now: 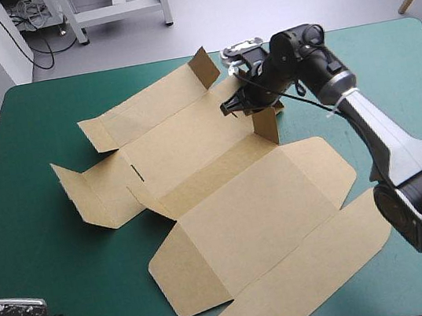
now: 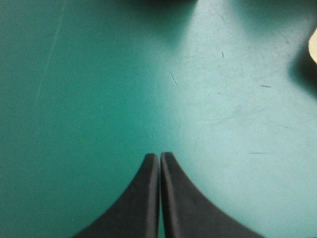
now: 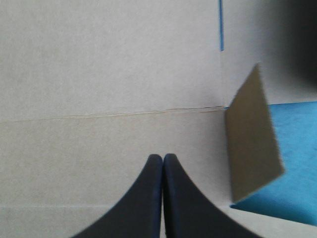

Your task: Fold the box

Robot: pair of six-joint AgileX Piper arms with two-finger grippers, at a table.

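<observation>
Both pinched together: R gripper [image 3: 162, 157] over box [image 1: 236, 218] nr raised flap [image 3: 252, 139], L gripper [image 2: 159, 155] over teal-green cover [image 2: 74, 99].

The box [image 1: 239, 209] is brown board, matt and paper-like, its faces smooth apart from pressed crease lines and, close up in the right wrist view, a faint fibrous grain. The teal-green cover [image 2: 89, 74] of the desk [image 1: 39, 231] is a smooth sheet with a soft sheen, pale where light falls on it and marked by fine scratches. The left claw [image 2: 159, 156] and the right claw [image 3: 163, 157] have black fingers [image 2: 143, 203] of smooth, matt material like plastic or rubber.
</observation>
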